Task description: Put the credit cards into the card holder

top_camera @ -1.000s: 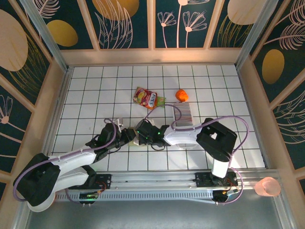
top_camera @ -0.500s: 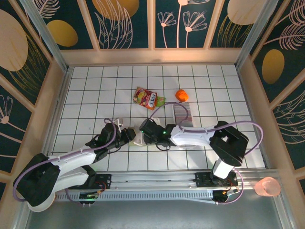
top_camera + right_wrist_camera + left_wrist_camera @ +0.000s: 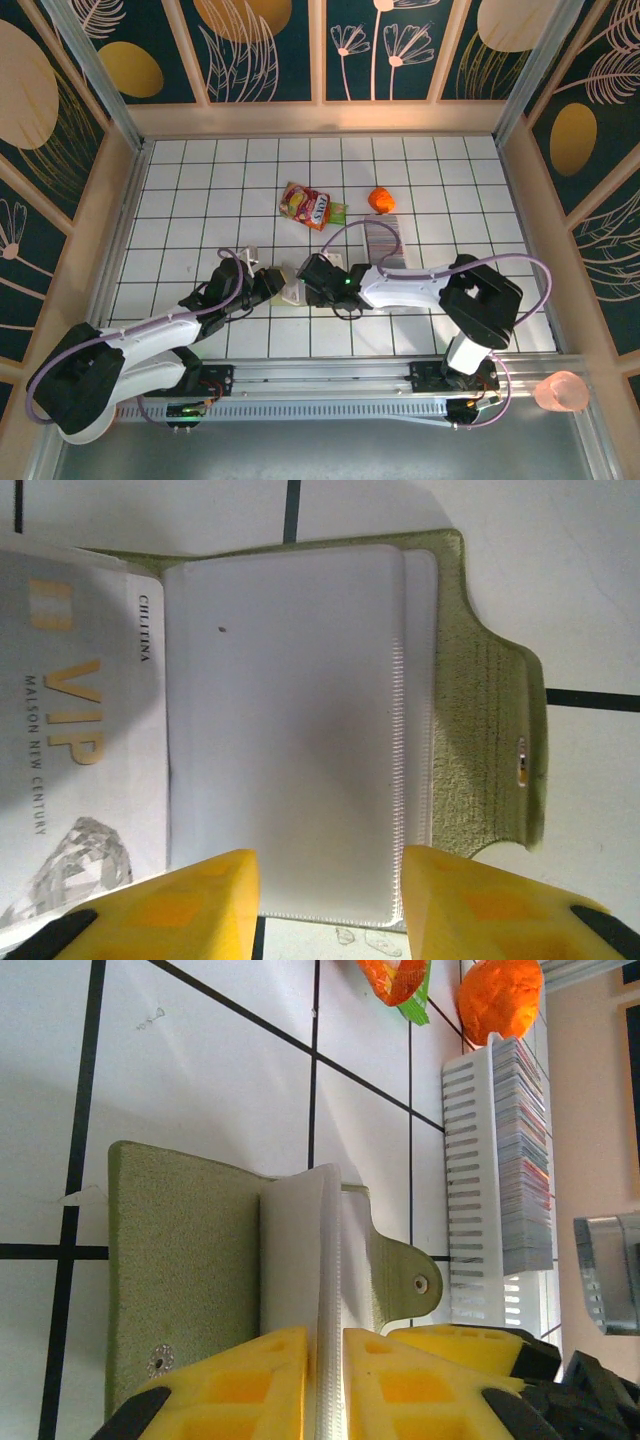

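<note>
The olive-green card holder (image 3: 180, 1250) lies open on the white tiles, its pale plastic sleeves fanned up. My left gripper (image 3: 327, 1338) is shut on the edge of one sleeve (image 3: 330, 1240) and holds it upright. In the right wrist view my right gripper (image 3: 330, 865) stands open just above the flat white sleeves (image 3: 290, 710), gripping nothing. A grey VIP card (image 3: 80, 730) lies at the sleeves' left edge, inside the raised sleeve. More credit cards (image 3: 522, 1160) stand packed on edge in a slotted white tray (image 3: 466, 1160). In the top view both grippers meet at the card holder (image 3: 291, 291).
A red snack packet (image 3: 312, 206) and an orange crumpled object (image 3: 381, 199) lie beyond the card tray (image 3: 383, 240). A pink cup (image 3: 561, 392) sits outside the table at the near right. Wooden walls border the tiled surface.
My right gripper has opened and let go of the card at the card holder, drawing back slightly to the right. The left gripper has kept its hold on the sleeve.
</note>
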`<state>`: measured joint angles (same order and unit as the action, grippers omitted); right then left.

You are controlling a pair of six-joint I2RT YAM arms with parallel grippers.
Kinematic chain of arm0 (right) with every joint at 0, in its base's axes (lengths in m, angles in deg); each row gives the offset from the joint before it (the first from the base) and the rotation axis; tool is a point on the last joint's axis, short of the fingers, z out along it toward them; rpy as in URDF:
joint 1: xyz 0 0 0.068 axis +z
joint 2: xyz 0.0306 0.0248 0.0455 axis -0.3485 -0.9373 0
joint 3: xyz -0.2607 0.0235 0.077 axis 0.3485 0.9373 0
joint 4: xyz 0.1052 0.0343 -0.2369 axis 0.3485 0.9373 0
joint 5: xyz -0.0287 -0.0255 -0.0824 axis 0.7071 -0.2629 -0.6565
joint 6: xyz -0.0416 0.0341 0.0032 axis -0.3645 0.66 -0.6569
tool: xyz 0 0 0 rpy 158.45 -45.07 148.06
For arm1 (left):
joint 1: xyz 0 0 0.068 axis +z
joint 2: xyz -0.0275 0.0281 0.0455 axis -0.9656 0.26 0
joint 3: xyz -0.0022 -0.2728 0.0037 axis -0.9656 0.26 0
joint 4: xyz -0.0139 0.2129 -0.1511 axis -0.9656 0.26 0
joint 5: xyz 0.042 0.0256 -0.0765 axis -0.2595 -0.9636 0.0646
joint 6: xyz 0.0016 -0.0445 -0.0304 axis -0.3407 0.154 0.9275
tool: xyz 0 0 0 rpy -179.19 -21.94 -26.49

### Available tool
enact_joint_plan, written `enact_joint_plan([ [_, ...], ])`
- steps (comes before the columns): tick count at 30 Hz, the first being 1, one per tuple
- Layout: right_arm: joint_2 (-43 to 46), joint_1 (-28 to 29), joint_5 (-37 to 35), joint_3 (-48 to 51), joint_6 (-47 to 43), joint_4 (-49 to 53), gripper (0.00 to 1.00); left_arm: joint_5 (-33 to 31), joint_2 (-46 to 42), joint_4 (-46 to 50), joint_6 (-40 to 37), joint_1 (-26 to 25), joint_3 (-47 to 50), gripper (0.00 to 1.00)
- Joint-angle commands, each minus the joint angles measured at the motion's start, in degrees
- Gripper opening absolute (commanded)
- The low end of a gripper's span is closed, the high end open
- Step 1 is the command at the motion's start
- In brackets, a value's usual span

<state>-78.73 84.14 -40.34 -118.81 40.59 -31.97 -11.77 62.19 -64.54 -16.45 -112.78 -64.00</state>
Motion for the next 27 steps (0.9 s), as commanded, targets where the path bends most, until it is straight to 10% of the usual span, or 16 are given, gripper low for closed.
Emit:
enact_joint_plan([
  [1, -1.7, 0.0, -1.1, -0.6, 0.4, 0.0, 0.41, 0.1, -0.7, -0.5, -0.8, -0.1, 0.0, 0.16],
  [27, -5.2, -0.6, 4.3, -1.2, 0.8, -7.1, 0.4, -6.4, -1.3, 4.6, -2.3, -0.1, 0.7, 0.02],
])
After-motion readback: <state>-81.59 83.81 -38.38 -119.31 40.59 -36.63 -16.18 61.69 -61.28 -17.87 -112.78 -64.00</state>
